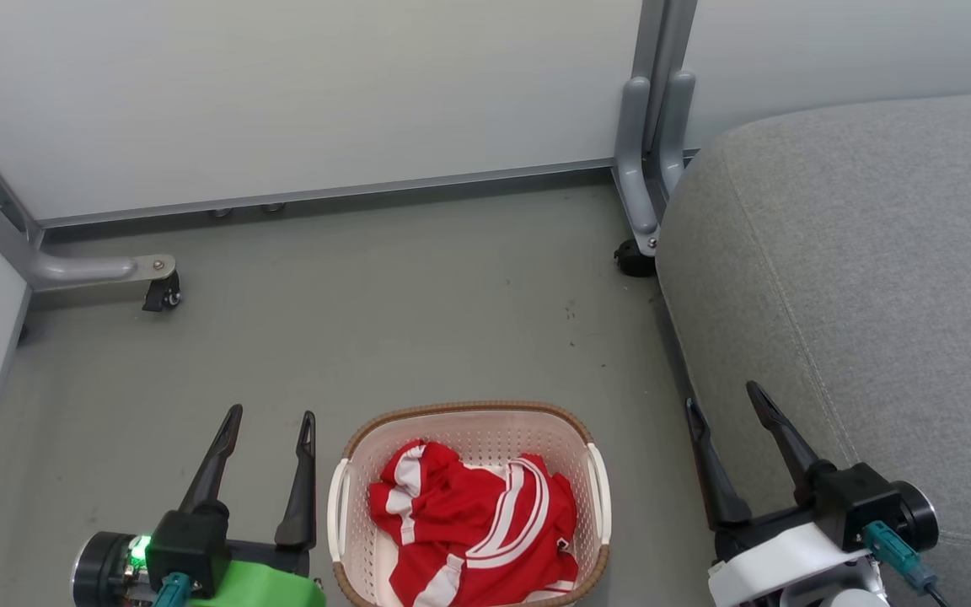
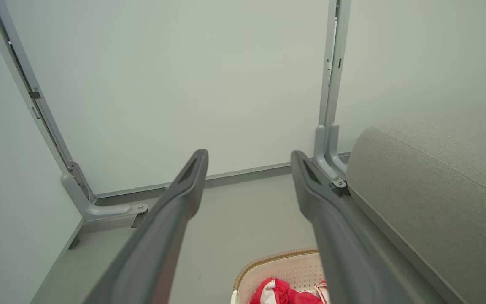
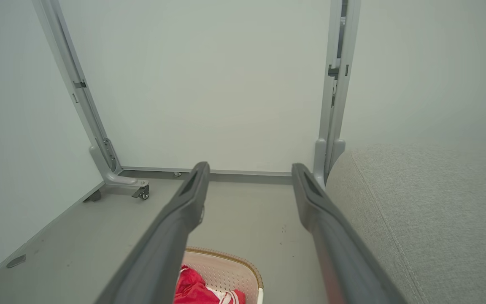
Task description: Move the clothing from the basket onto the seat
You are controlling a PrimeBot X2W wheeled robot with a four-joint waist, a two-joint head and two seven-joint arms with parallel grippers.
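- Left gripper [image 1: 273, 413] and right gripper [image 1: 721, 394] hover with fingers spread wide, holding nothing, one on each side of the basket [image 1: 469, 410]
- The clothing [image 1: 469, 514], red with white stripes, lies crumpled inside the basket on the grey floor [image 1: 410, 312]
- The grey seat [image 1: 873, 278] rises beside the right gripper, apart from the basket
- Pale partition panels [image 1: 325, 93] on metal feet [image 1: 106, 270] stand behind

Left claw [image 1: 273, 413] and right claw [image 1: 722, 394] hang low at either lower corner of the head view, jaws spread wide, gripping nothing, long dark fingers [image 1: 211, 472] pointing forward.
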